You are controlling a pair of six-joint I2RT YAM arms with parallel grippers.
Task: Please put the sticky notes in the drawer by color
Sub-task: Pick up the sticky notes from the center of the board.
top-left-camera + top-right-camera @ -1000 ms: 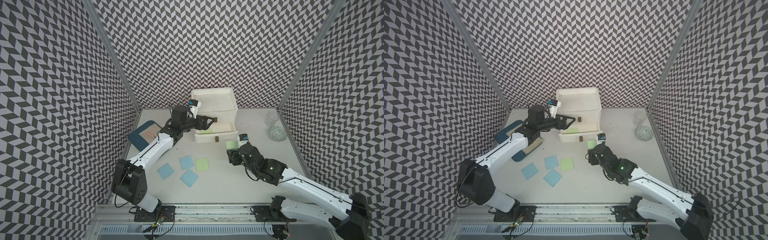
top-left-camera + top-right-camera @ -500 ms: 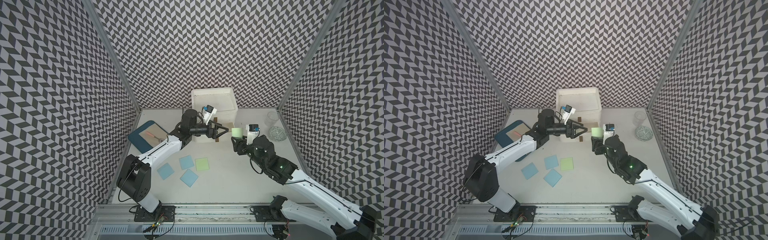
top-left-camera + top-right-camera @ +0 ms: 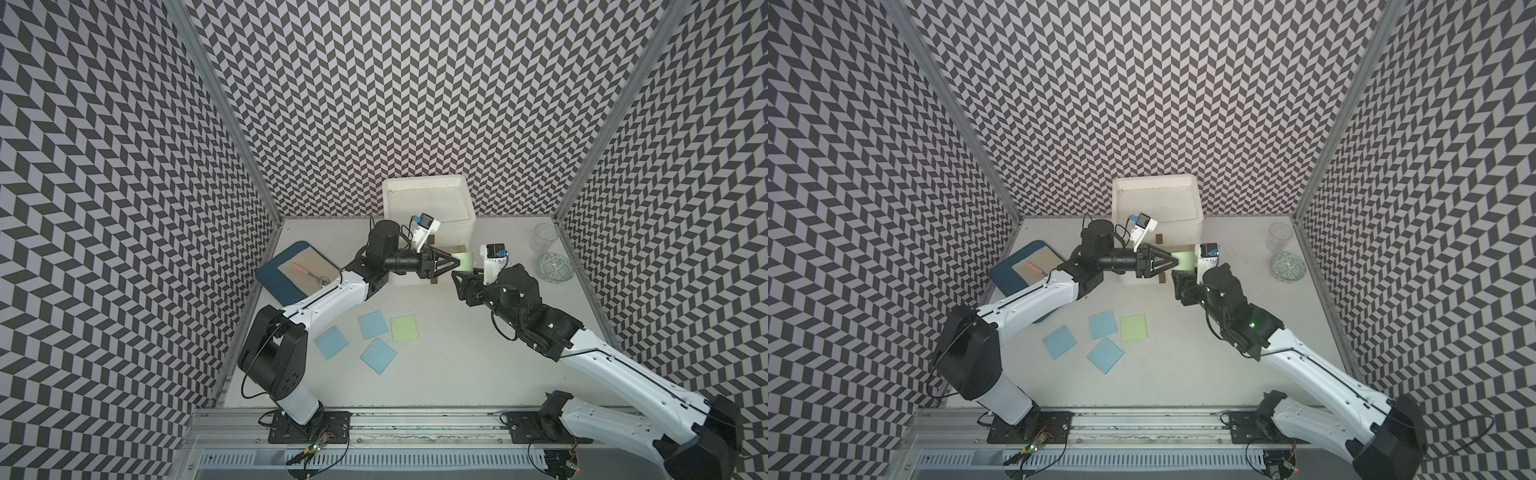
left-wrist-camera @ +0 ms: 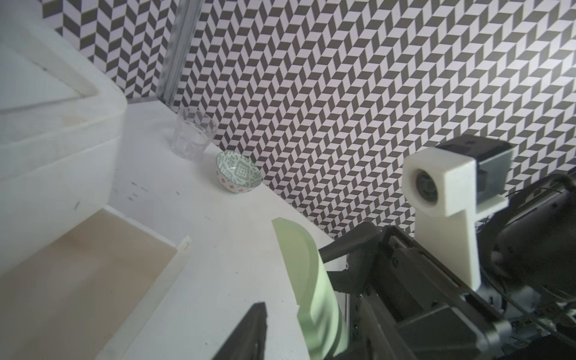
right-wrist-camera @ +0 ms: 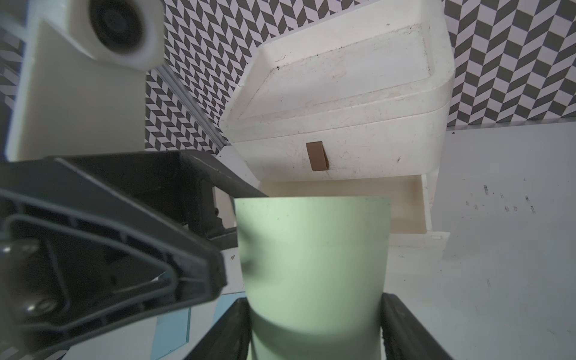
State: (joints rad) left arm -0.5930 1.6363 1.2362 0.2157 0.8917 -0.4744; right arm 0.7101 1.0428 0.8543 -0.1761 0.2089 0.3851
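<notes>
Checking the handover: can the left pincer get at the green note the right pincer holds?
Probably yes: the held green note sticks out beyond the right pincer, and the left pincer sits at its free edge, nothing between.

Both top views are bright and sharp, with even light from above and only faint soft shadows on the table [image 3: 457, 374]; wide-angle stretch toward the corners. In the left wrist view the table is washed out white and the green note [image 4: 311, 280] is soft. In the right wrist view the camera mount [image 5: 93, 46] is blurred, the drawer box [image 5: 343, 93] is sharp, and light on the note is patchy.
</notes>
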